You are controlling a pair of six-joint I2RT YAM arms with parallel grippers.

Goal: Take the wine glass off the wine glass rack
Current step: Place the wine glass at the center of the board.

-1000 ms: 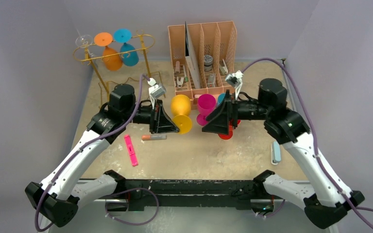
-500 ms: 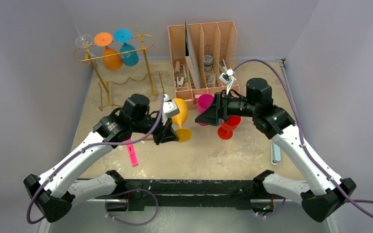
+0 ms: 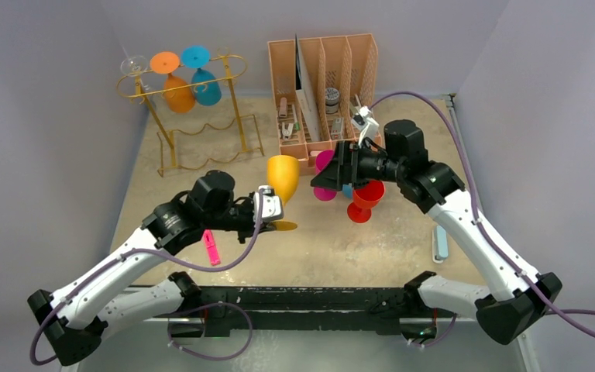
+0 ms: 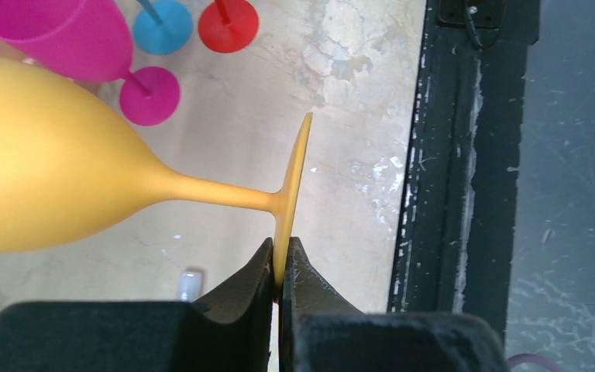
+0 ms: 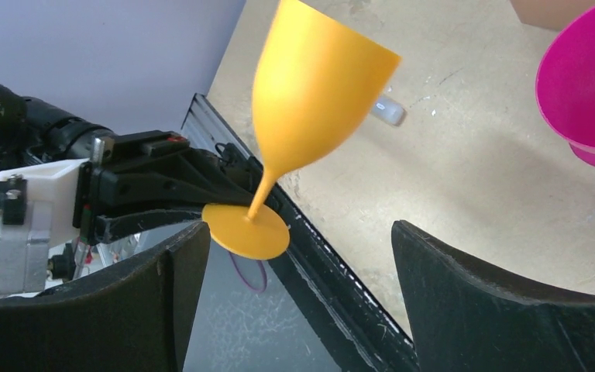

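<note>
Wine glass [image 3: 283,177] in question is the yellow-orange one. It's off the wine glass rack [image 3: 159,125] and hanging in the air over the middle of the table [image 3: 403,248], well apart from the rack, tipped over with the bowl pointing toward the back.

The left hand [image 4: 279,260] is pressed together on the very edge of the foot, so just the thin disc is pinched, nothing on the stem. The right hand [image 3: 324,172] is spread wide, right by the magenta glass [image 4: 54,35] and facing the yellow one.

My read is that it's either a handover or a set-down. Either way, that rim pinch is the weak spot. The whole bowl hangs off it like a lever, so I'd rotate slowly and keep the foot from twisting between the pads. If the right hand takes it, I'd close around the stem or low on the bowl before the left lets go. Also watch the red glass [image 3: 366,198] and the magenta one, since they stand close by.

Material-wise it looks like matte, opaque plastic. It has a tulip bowl, a slim stem and a flat, thin foot. It's probably light but a bit slippery. The rack is skinny gold wire with an orange glass [image 3: 177,91] and a blue glass [image 3: 205,87] hanging from it. The tabletop is beige, scuffed and patchy.
</note>
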